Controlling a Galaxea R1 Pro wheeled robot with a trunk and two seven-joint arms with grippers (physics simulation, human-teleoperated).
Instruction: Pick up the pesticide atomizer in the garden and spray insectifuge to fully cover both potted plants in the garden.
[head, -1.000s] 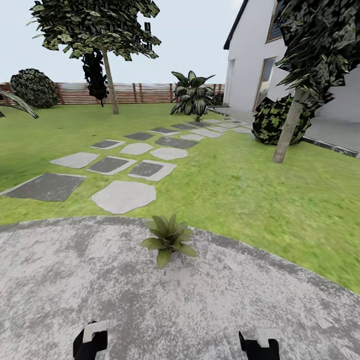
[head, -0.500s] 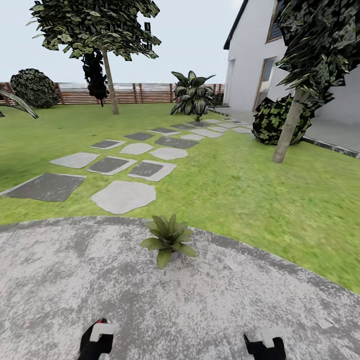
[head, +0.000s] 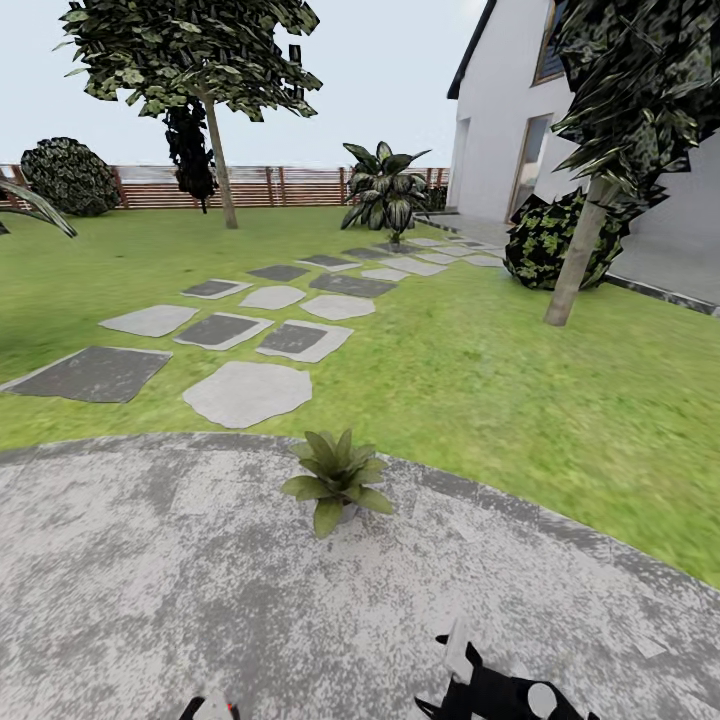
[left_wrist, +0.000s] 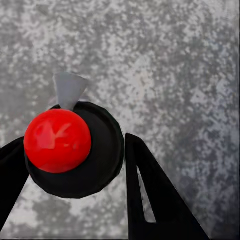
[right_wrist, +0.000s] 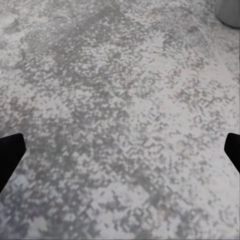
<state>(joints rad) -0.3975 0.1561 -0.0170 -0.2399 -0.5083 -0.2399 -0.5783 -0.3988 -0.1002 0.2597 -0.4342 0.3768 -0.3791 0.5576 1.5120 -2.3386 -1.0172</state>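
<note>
Ahead of your robot, the garden lawn (head: 480, 380) runs out to a brown slatted fence (head: 300, 186), with a white house (head: 500, 110) on the right. Grey stepping stones (head: 246, 392) cross the grass toward the house. Nearest you lies the round grey patio (head: 150, 560). One potted plant (head: 336, 480) stands on the patio's far edge, just beside the grass. You see the right hand (right_wrist: 120, 150) over bare paving with its fingers spread wide and nothing between them. The left hand (left_wrist: 75, 150) is pressed onto the pesticide atomizer (left_wrist: 97, 167), one finger against each side of the dark body. From the left wrist view you look down on its red top and pale grey nozzle.
</note>
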